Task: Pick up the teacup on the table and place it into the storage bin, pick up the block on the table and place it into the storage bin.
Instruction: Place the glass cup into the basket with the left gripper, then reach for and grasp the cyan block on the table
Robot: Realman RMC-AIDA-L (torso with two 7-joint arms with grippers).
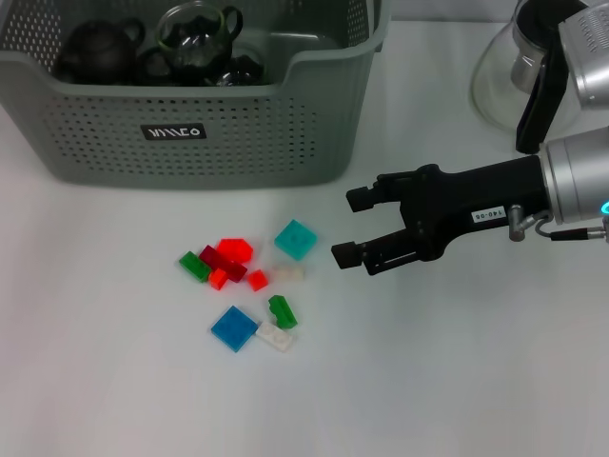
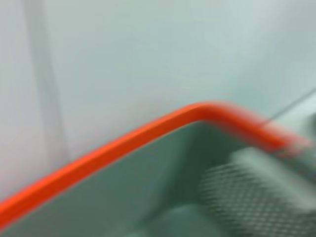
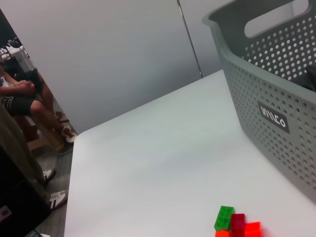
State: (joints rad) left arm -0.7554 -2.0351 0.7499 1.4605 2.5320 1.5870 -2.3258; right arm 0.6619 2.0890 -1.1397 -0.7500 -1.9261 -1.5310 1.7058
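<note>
The grey-green storage bin stands at the back left, and its perforated wall also shows in the right wrist view. Inside it lie a dark teapot, a glass pot and a small dark teacup. Several blocks lie in front of the bin: a teal one, a red one, a green one and a blue one. My right gripper hovers open just right of the teal block, holding nothing. The left gripper is out of view.
A glass kettle stands at the back right on the white table. The right wrist view shows the green block, the table's far edge and a seated person beyond it. An orange rim crosses the left wrist view.
</note>
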